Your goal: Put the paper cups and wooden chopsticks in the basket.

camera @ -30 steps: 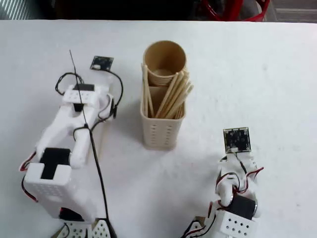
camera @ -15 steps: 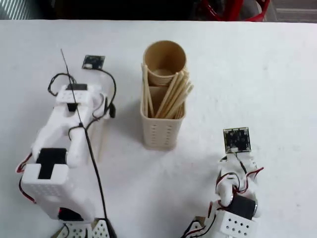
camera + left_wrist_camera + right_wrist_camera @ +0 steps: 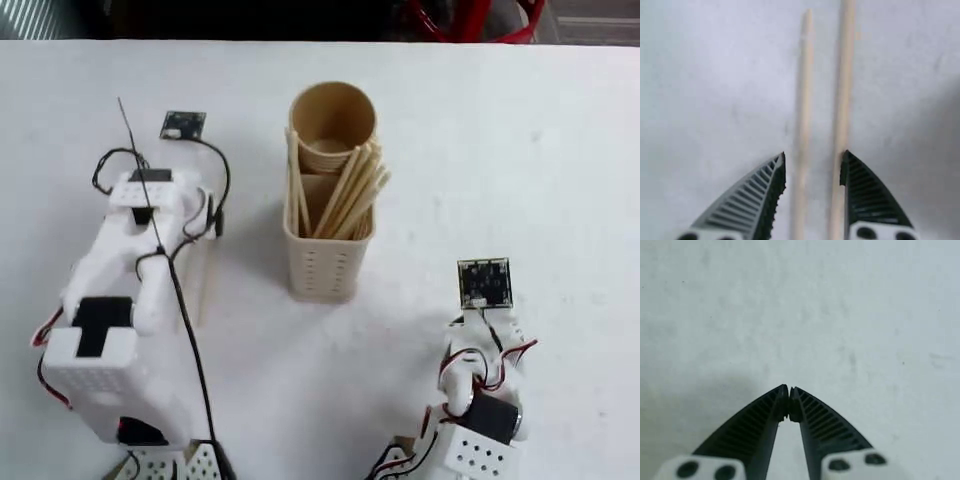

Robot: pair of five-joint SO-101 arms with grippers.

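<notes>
Both tips of the left pincer (image 3: pixel 813 159) stand partly apart around two wooden chopsticks (image 3: pixel 804 75) that lie side by side on the white desk (image 3: pixel 705 75), one stick touching a finger (image 3: pixel 860 200). From above, the left arm (image 3: pixel 130 260) covers most of them, near the basket (image 3: pixel 322 268), which stands upright at mid-desk with stacked paper cups (image 3: pixel 332 120) in its far compartment and a bundle of chopsticks (image 3: pixel 352 195) leaning in the near one. Well apart from it, by the desk's near edge, the right pincer (image 3: pixel 789 392) is closed on nothing, tips pressed together over bare desk.
</notes>
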